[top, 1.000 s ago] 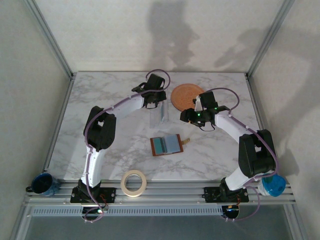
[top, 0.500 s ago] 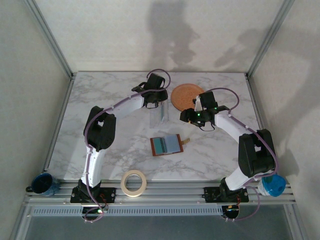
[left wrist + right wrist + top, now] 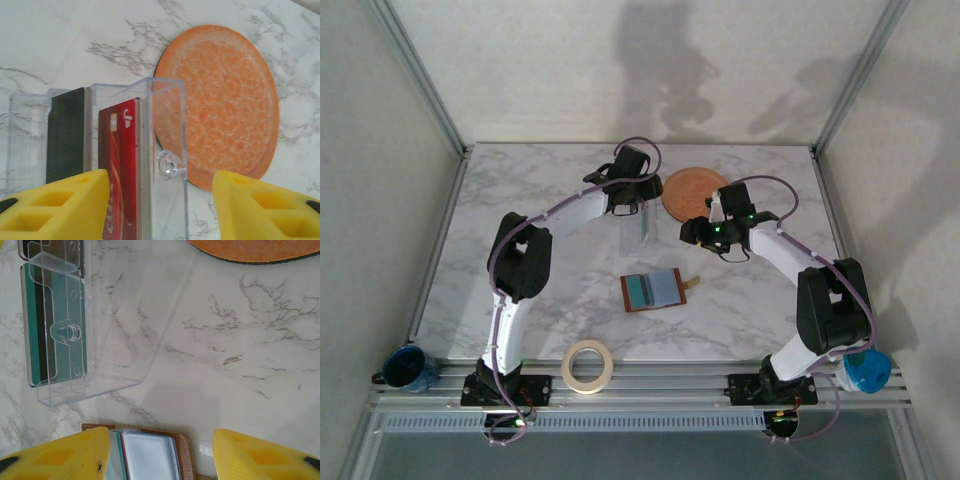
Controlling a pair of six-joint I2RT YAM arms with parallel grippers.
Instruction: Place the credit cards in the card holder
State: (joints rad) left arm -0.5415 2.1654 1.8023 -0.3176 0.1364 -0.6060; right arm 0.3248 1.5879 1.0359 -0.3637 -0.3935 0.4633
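Table [image 3: 520, 190]: marble-patterned, smooth, faint sheen.
Clear case [image 3: 167, 130]: hard transparent plastic, glossy.
Red card [image 3: 122, 165]: glossy plastic.
Teal card [image 3: 30, 325]: smooth plastic.
Orange plate [image 3: 220, 100]: grainy, matt, rough-looking.
Card holder [image 3: 186, 452]: brown leather-like rim, matt; clear shiny pockets.

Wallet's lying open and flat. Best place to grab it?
Likely the strap tab at the right edge of the wallet, with the right tool coming low from the right. Everything else lies flat on the marble; only the tab sticks out.
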